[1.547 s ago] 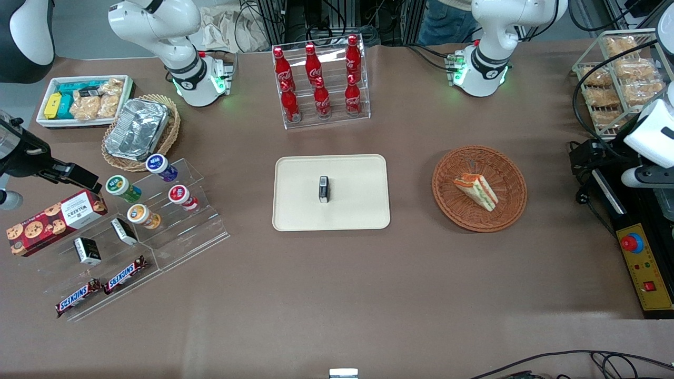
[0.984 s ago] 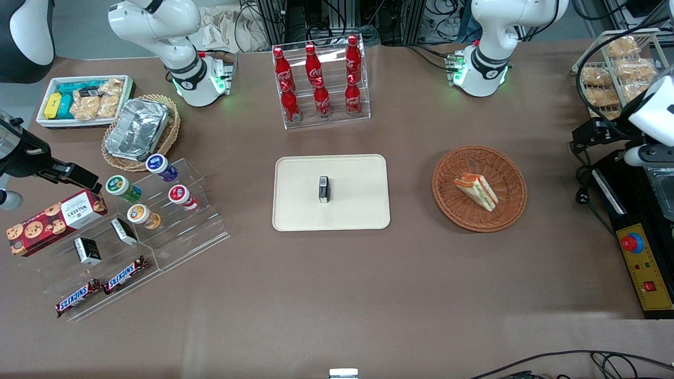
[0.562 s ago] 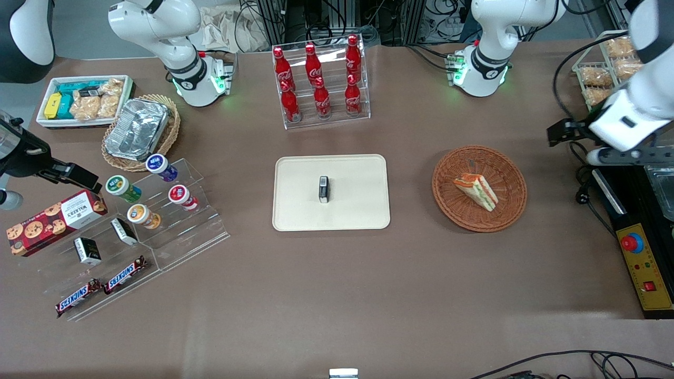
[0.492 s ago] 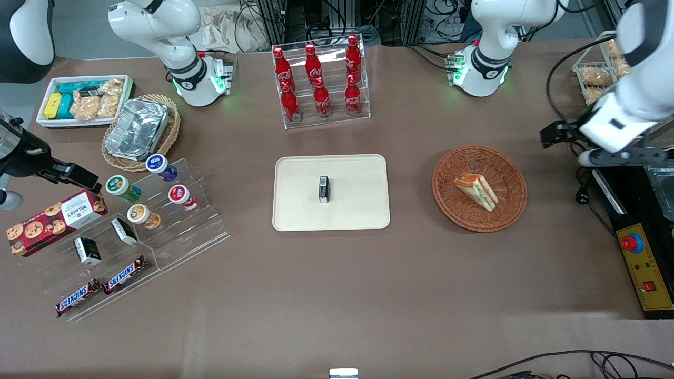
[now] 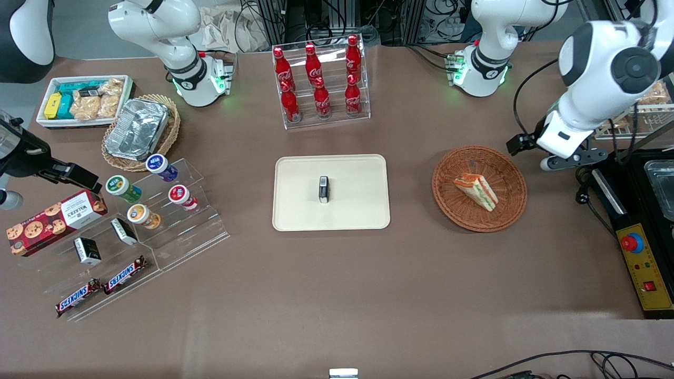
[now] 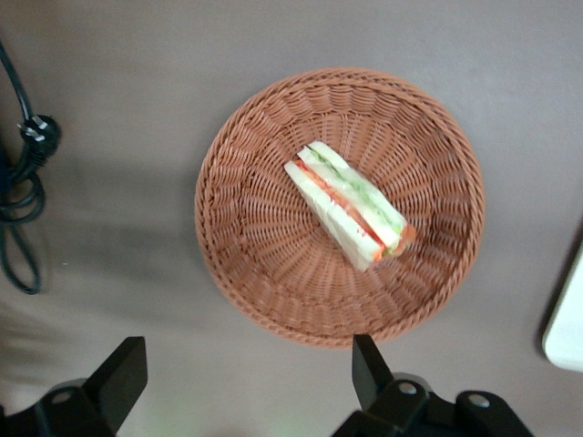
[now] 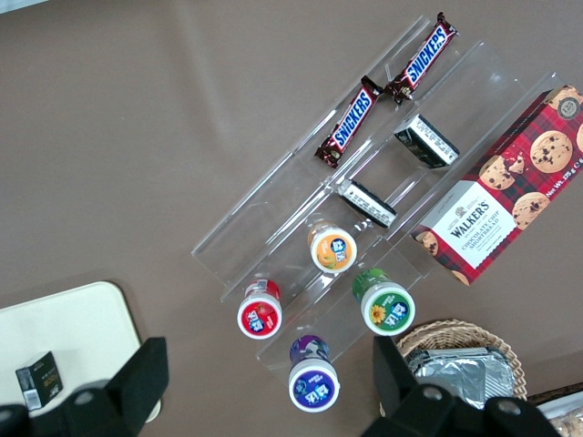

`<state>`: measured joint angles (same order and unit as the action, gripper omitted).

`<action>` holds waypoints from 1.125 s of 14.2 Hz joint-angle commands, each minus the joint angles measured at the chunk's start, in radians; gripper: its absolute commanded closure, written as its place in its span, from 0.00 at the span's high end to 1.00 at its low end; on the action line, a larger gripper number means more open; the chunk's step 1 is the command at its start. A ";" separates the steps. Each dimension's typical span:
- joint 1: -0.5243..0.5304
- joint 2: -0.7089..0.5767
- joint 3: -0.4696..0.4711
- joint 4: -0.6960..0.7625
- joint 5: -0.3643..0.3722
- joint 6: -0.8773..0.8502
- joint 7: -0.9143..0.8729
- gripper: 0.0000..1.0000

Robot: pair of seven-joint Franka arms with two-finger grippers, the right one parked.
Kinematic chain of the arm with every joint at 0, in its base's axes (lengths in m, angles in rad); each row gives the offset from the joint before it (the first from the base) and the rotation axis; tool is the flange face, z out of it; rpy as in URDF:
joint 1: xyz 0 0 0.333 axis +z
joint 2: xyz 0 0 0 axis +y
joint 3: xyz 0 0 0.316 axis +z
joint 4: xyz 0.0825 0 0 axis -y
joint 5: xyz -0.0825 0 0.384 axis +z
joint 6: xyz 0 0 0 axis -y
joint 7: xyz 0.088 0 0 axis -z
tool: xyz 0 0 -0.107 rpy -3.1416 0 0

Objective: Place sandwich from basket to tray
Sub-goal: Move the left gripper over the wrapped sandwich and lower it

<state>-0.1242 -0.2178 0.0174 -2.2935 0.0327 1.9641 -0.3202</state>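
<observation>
The sandwich, a white wedge with orange, red and green layers, lies in the round reddish-brown basket. The cream tray sits toward the parked arm's end from the basket and carries a small black object; a sliver of the tray shows in the left wrist view. My left gripper hangs high beside the basket, just off its rim toward the working arm's end. It is open, and between its fingers there is only bare table.
A clear rack of red bottles stands farther from the front camera than the tray. A black and yellow control box and a wire rack of bagged pastries sit at the working arm's end. A black cable with a plug lies near the basket.
My left arm has swung in from the table's working-arm end toward the basket, the gripper now just off its rim. Sandwich, basket and tray have not moved.
</observation>
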 commanded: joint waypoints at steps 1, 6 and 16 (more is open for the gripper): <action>0.000 -0.008 -0.019 -0.073 -0.046 0.084 -0.132 1.00; -0.008 0.145 -0.068 -0.067 -0.065 0.258 -0.474 1.00; -0.009 0.276 -0.093 -0.087 -0.059 0.426 -0.617 0.98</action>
<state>-0.1290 0.0510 -0.0718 -2.3730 -0.0243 2.3647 -0.9138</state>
